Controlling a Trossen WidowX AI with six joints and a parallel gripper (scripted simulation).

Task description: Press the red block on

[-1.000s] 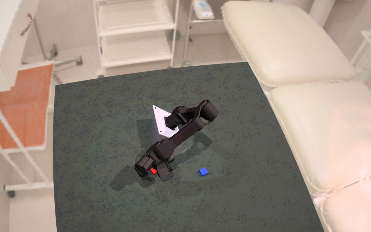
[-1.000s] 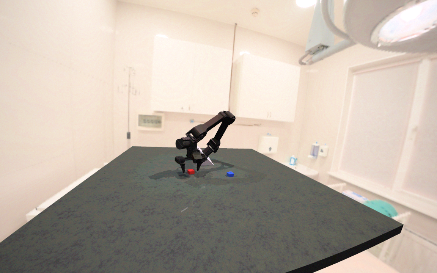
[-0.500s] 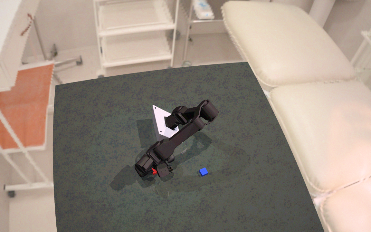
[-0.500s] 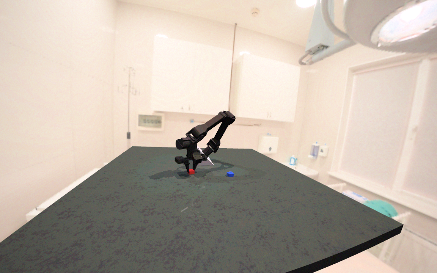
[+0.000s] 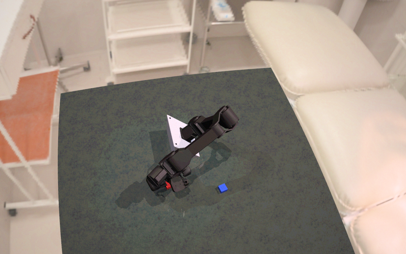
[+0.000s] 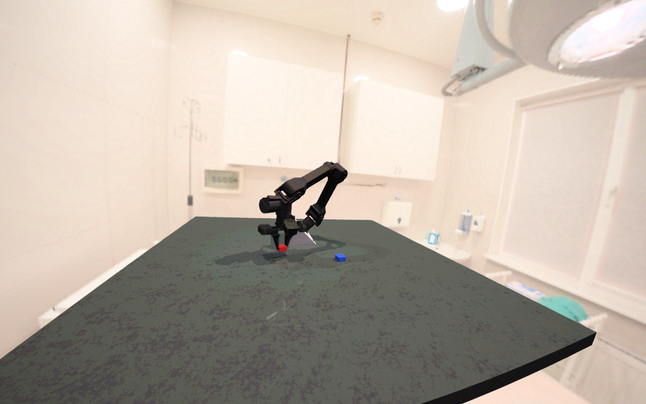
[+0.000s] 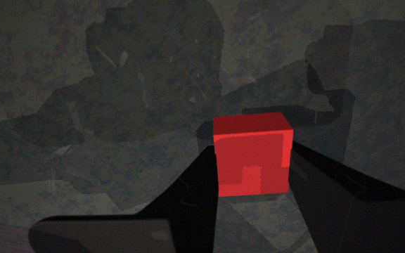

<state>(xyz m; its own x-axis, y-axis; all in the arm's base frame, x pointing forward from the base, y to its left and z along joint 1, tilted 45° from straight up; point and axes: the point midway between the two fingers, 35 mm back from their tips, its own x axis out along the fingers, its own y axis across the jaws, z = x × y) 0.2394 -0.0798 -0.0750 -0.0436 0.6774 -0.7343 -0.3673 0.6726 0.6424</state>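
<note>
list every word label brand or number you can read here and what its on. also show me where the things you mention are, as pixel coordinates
No readable text in any view.
Red block (image 5: pixel 167 185) (image 6: pixel 282 248) (image 7: pixel 253 161): no lettering visible.
Blue block (image 5: pixel 222 188) (image 6: pixel 340 257): none visible.
White package on the rear shelf (image 5: pixel 223 12): blue print, too blurred to read.
</note>
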